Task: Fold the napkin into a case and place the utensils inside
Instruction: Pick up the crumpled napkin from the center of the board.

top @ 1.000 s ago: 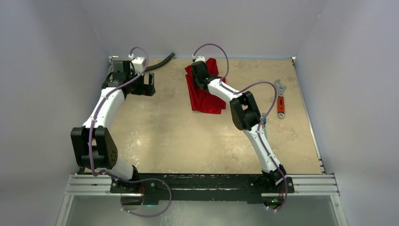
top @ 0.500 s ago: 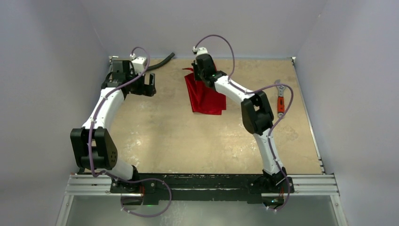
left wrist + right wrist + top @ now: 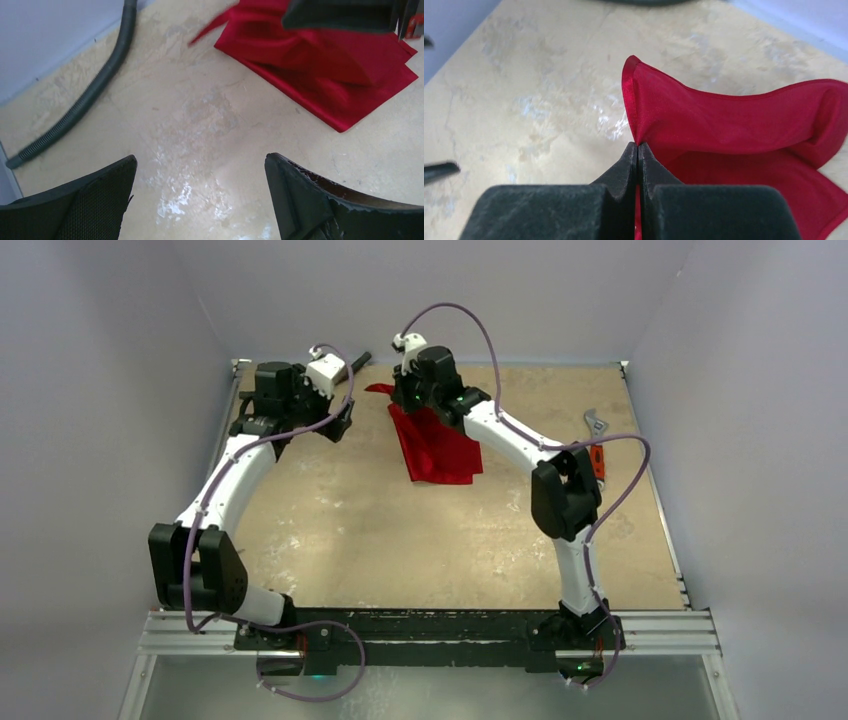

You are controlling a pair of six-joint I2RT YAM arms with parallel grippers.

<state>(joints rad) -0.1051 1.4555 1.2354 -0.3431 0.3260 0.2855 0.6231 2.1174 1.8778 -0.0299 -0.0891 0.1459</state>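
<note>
Toward the far edge of the tan, mottled tabletop (image 3: 400, 540), the right gripper (image 3: 638, 147) has its two black fingers (image 3: 624, 165) pressed flat together on the hemmed edge of the bright red, slightly shiny cloth napkin (image 3: 724, 125). The pinch sits just below one corner, which stands up above the fingertips as a narrow point, and the cloth behind it sags in a shallow curve.

Seen from above, the right gripper (image 3: 405, 395) is over the far end of the napkin (image 3: 440, 445), and a small red tip pokes out to its left. The cloth is doubled over in loose layers, bunched and creased at the held end. Its near end lies flat on the table with a squared corner.

Just left of the napkin (image 3: 325, 65), the left gripper (image 3: 200, 160) hangs over bare table with its jaws spread wide, holding nothing. A black ribbed hose (image 3: 85, 100) lies by the far wall. An orange-handled steel wrench (image 3: 597, 455) rests at the right, partly hidden behind the right arm.
</note>
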